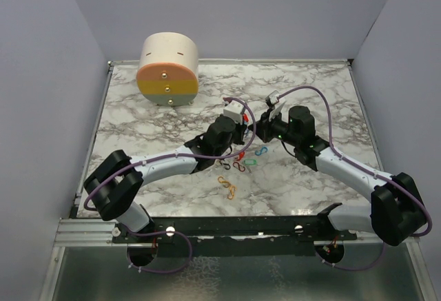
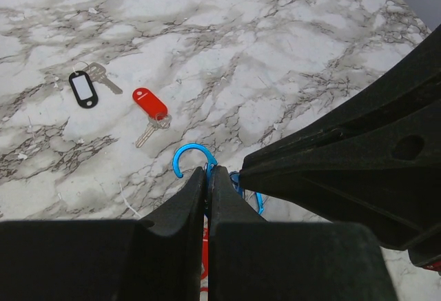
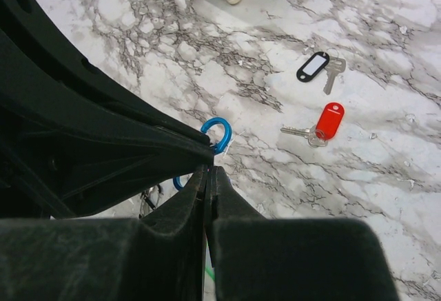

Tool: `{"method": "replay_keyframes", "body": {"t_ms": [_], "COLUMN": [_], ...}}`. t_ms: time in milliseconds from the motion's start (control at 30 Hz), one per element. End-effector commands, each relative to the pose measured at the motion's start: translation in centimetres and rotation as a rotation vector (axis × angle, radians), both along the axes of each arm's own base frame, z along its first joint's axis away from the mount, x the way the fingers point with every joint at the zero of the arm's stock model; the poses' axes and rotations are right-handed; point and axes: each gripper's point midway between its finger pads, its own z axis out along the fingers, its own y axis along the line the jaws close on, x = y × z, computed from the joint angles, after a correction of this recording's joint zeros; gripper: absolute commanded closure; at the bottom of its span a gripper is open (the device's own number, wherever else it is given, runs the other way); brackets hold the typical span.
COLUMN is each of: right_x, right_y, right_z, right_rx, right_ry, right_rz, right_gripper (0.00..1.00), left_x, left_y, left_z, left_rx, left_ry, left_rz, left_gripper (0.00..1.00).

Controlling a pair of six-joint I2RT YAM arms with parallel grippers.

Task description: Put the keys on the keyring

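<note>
Your left gripper (image 2: pixel 209 174) has its fingers pressed together on the blue S-shaped metal clip (image 2: pixel 187 158), whose open hook pokes out at 11 o'clock of the tips. Your right gripper (image 3: pixel 208 173) is pinched tight too, meeting the same clip from the opposite side (in the left wrist view its tip touches the clip's other loop). Each black gripper fills much of the other's camera and hides the table behind it.

From the left tips, the red oblong plastic tag with a silver key (image 2: pixel 150 102) lies near at 11 o'clock. The black oblong plastic tag with a silver key (image 2: pixel 84 88) lies farther out at 10 o'clock. Both are flat on the white-and-grey marble table (image 2: pixel 289 53), apart from each other.

From above, at 6 o'clock of the grippers, lie the small red clip (image 1: pixel 238 166), the green tag, the blue clip (image 1: pixel 260 152) and the orange clips (image 1: pixel 226 187), the last nearest the bases. The big cream-and-orange cylinder (image 1: pixel 169 70) sits at 11 o'clock by the far edge, its studded face closed.
</note>
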Motion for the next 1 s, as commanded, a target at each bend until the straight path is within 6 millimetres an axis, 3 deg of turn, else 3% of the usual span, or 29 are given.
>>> {"method": "replay_keyframes", "body": {"t_ms": [0, 967], "right_x": [0.4, -0.6], "right_y": [-0.5, -0.1], "right_z": [0.4, 1.3], "right_rx": [-0.012, 0.010], "right_ry": [-0.038, -0.063], "right_rz": [-0.038, 0.011], "right_gripper": [0.99, 0.99], "left_x": [-0.1, 0.1], "left_y": [-0.4, -1.0], "left_z": [3.1, 3.2], "left_rx": [-0.070, -0.074], "left_ry": [-0.042, -0.041], "left_rz": [-0.019, -0.033], "left_gripper": [1.00, 1.00]}}
